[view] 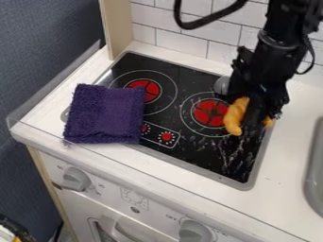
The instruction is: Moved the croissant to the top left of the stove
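The black gripper (254, 116) hangs down over the right side of the black stove top (217, 158). The orange-yellow croissant (235, 116) is at the right edge of the right red burner (209, 112). Part of the croissant shows left of the gripper and a small bit shows on its right; the middle is hidden behind the gripper. Whether the croissant is held or rests on the stove, I cannot tell. Toward the stove's upper left is another red burner (146, 89).
A folded purple cloth (106, 113) covers the stove's left side and overhangs its front left edge. A silvery round object (222, 85) stands behind the right burner, beside the arm. White tiles rise behind the counter, a wooden post (117, 28) stands back left, and a grey sink rim (312, 175) lies right.
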